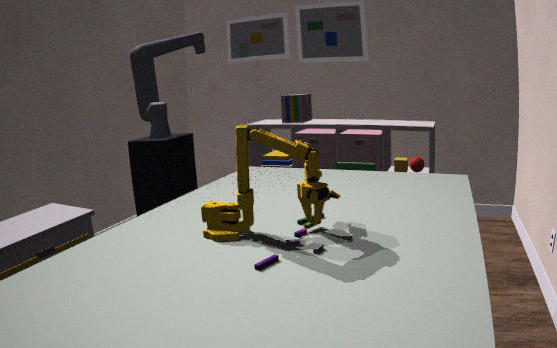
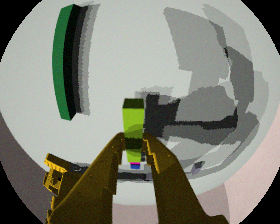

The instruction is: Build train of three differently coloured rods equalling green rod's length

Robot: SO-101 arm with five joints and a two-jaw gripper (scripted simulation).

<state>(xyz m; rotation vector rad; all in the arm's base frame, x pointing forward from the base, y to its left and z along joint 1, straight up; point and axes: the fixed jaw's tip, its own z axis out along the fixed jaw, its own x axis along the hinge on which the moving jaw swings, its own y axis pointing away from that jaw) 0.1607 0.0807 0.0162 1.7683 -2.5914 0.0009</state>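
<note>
You are holding the lime rod (image 2: 132,120) pinched between the two fingers of your gripper (image 2: 134,151), which are standing narrow on it. In the wrist view the rod's long axis is running straight out ahead of the fingertips, away from the camera, with its far end poking past them. In the exterior view it is showing only as a small lime patch at the fingertips (image 1: 311,220), low over the table (image 1: 119,290) near the middle of the top, toward the far edge; whether it is touching the surface I cannot tell.

Just behind the gripped rod, between the fingers in the wrist view, you are seeing a tiny magenta and blue patch (image 2: 135,161). In the exterior view the magenta rod (image 1: 300,232) is lying just beside the gripper on the side toward the near edge.

The green rod (image 2: 66,60) is lying flat to the left in the wrist view, its length running roughly parallel to the lime rod and well apart from it. In the exterior view only its ends (image 1: 303,220) are peeking out from behind the gripper.

The purple rod (image 1: 266,262) is lying flat closer to the near edge, apart from the others, angled toward the far right corner. A dark grey rod (image 1: 318,248) is sitting in the arm's shadow between the purple rod and the right edge.
</note>
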